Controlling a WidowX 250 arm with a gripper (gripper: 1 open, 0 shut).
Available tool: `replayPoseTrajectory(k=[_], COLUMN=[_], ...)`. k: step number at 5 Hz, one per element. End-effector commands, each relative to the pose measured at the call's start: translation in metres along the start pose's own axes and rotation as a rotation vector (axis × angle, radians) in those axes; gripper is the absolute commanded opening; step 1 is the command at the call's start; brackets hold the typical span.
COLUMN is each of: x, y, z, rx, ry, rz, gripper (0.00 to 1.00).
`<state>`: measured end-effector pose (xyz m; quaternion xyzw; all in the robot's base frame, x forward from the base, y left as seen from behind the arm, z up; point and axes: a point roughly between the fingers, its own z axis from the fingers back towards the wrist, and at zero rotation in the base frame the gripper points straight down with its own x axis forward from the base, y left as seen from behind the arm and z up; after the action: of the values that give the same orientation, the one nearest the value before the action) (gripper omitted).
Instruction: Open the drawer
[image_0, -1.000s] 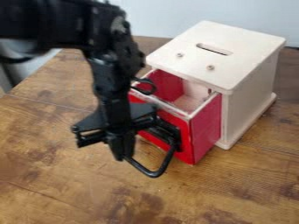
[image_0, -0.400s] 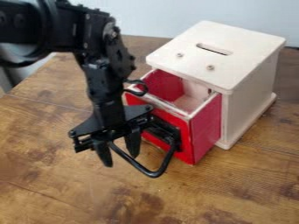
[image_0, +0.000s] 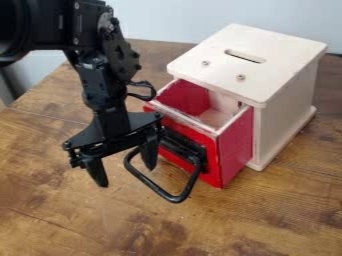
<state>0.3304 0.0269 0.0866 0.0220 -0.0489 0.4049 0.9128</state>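
The red drawer stands pulled partway out of the pale wooden casing, its inside showing. Its red front panel faces the lower left, and the black wire loop handle rests down on the table. My gripper hangs to the left of the handle, open, with its two black fingers spread wide. The handle's left corner is between them. The right finger stands close beside the handle's near end.
The wooden table stretches around the box, with boards running left to right. The black arm comes down from the upper left. The casing has a slot on top.
The gripper has opened from shut on the handle and let it go. It has drawn back to the left and slightly up, away from the drawer front.
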Motion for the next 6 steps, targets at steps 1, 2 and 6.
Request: replayPoseTrajectory(k=[1, 2, 6], x=[0.004, 0.005, 0.020], y=[0.001, 0.004, -0.003], z=[0.036, 0.042, 0.102], rx=[-0.047, -0.067, -0.057], ry=[-0.068, -0.060, -0.042], rz=[0.037, 0.072, -0.197], gripper=[1.00, 1.00, 1.00])
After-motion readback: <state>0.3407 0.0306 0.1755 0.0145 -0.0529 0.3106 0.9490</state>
